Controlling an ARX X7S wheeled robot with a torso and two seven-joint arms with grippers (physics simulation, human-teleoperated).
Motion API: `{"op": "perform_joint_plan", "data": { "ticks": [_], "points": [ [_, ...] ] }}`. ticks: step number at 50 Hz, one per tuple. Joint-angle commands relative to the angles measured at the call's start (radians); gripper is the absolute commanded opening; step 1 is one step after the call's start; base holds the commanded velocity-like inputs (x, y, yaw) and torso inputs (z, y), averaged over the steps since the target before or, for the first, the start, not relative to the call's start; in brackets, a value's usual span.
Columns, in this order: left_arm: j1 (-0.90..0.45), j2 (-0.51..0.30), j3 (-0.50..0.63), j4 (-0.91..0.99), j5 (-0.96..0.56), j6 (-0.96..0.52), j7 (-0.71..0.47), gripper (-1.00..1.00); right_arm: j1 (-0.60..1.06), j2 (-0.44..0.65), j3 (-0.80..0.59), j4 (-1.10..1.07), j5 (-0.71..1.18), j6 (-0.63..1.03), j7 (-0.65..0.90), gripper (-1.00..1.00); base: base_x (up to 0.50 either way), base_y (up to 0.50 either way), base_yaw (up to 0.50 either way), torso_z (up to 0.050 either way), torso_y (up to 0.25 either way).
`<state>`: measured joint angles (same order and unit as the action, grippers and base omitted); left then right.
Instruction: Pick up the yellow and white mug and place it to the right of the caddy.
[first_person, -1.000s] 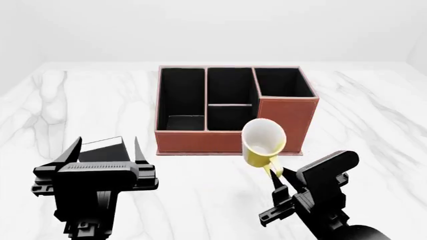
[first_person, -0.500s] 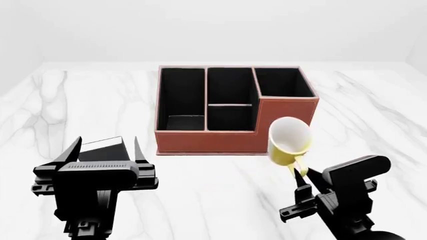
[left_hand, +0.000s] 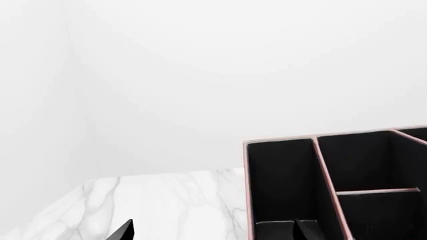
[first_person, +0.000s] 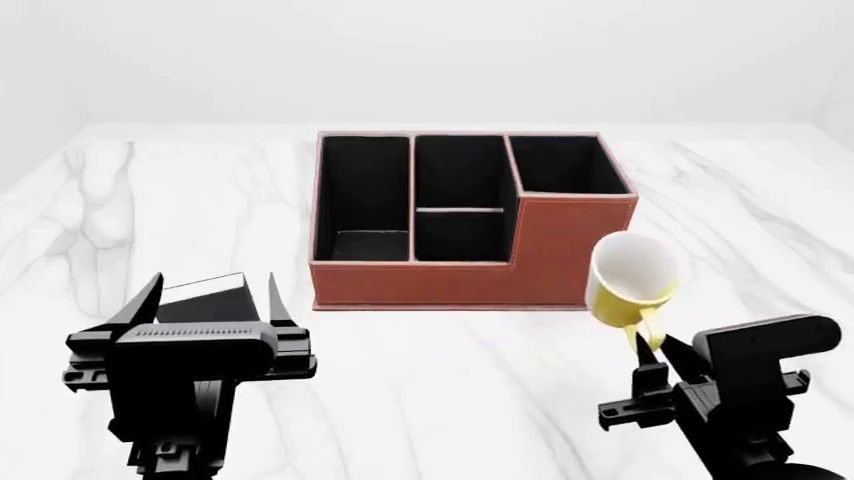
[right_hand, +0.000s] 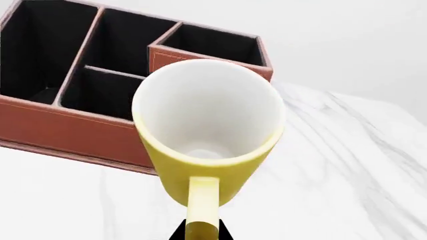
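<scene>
A: What is the left wrist view showing?

B: The caddy (left_hand: 333, 190), reddish-brown with black-lined compartments, is sitting on the white marble bench (left_hand: 153, 205). Only two dark tips of the left pincer (left_hand: 213, 231) are peeking in, set well apart, so it is standing spread and holding nothing.

A: And the head view?

B: The left pincer (first_person: 207, 300) is hovering low over the bench (first_person: 441, 390) with its fingers wide apart, near the caddy's front left corner. The caddy (first_person: 467, 270) is sitting in the middle, its taller section at the right rear. The right pincer (first_person: 650, 352) is pinching the handle of the yellow and white mug (first_person: 630, 280), which is hanging in the air, tilted, its white inside facing the camera, in front of the caddy's front right corner.

A: The right wrist view?

B: The yellow and white mug (right_hand: 210, 145) is filling the middle, its handle running down into the right pincer (right_hand: 200, 232), whose dark tips are closing on it. The caddy (right_hand: 73, 125) is lying behind it, the marble bench (right_hand: 347, 175) beside.
</scene>
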<state>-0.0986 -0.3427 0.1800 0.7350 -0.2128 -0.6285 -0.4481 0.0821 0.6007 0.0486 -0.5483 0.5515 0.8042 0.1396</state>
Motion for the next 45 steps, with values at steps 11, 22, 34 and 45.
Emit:
{"op": "perform_joint_plan", "data": {
  "ticks": [11, 22, 34, 45],
  "points": [
    [0.004, -0.006, 0.002, -0.002, -0.004, 0.009, -0.006, 1.00, -0.017, 0.011, 0.082, 0.019, -0.015, 0.002, 0.034, -1.00, 0.00, 0.00, 0.00, 0.000, 0.001],
    [0.002, -0.008, 0.005, -0.002, -0.006, 0.008, -0.009, 1.00, -0.017, 0.018, 0.111, 0.029, -0.012, 0.014, 0.051, -1.00, 0.00, 0.00, 0.00, 0.000, 0.000],
    [0.000, -0.009, 0.007, -0.004, -0.010, 0.007, -0.013, 1.00, 0.060, 0.014, 0.087, 0.115, -0.033, 0.031, 0.072, -1.00, 0.00, 0.00, 0.00, 0.000, 0.001],
    [0.001, -0.011, 0.007, -0.009, -0.014, 0.012, -0.014, 1.00, 0.171, 0.005, 0.026, 0.239, -0.071, 0.033, 0.076, -1.00, 0.00, 0.00, 0.00, 0.000, 0.001]
  ]
}}
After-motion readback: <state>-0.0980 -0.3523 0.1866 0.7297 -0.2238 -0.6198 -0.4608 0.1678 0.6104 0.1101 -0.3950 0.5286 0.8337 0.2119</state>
